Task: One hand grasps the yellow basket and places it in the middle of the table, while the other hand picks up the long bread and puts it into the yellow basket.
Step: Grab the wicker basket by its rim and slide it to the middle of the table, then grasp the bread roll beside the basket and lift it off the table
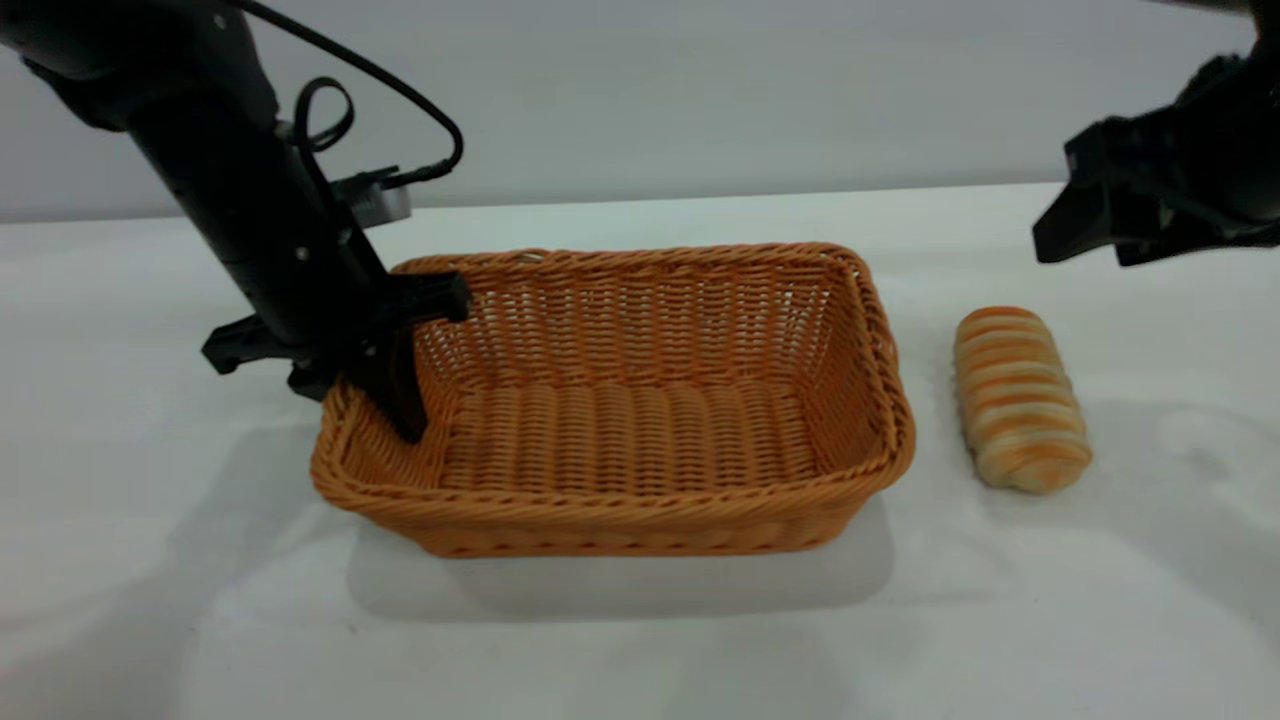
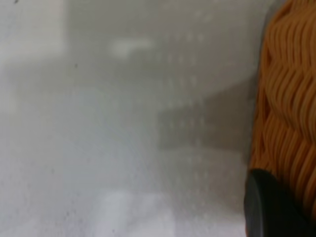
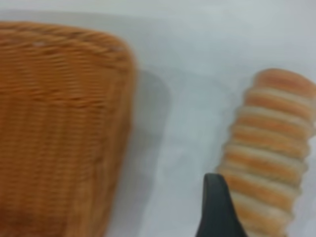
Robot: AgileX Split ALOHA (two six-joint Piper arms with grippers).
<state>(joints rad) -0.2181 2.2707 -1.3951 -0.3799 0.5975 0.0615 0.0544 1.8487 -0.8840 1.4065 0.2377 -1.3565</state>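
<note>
The yellow basket [image 1: 640,400] is near the table's middle, long side toward the camera, and nothing lies in it. My left gripper [image 1: 365,400] straddles its left short wall, one finger [image 1: 400,395] inside and the other outside, shut on the braided rim. In the left wrist view one finger [image 2: 269,207] presses against the wicker wall [image 2: 291,113]. The long bread [image 1: 1020,398] lies on the table just right of the basket. My right gripper [image 1: 1085,250] hangs open above and behind the bread. In the right wrist view one finger [image 3: 217,207] shows beside the bread [image 3: 269,153].
The white table [image 1: 640,630] has free room in front of the basket and at the far left. A grey shadow lies under the basket's front edge. A looped black cable [image 1: 330,110] runs along the left arm. The basket's right wall also shows in the right wrist view [image 3: 64,123].
</note>
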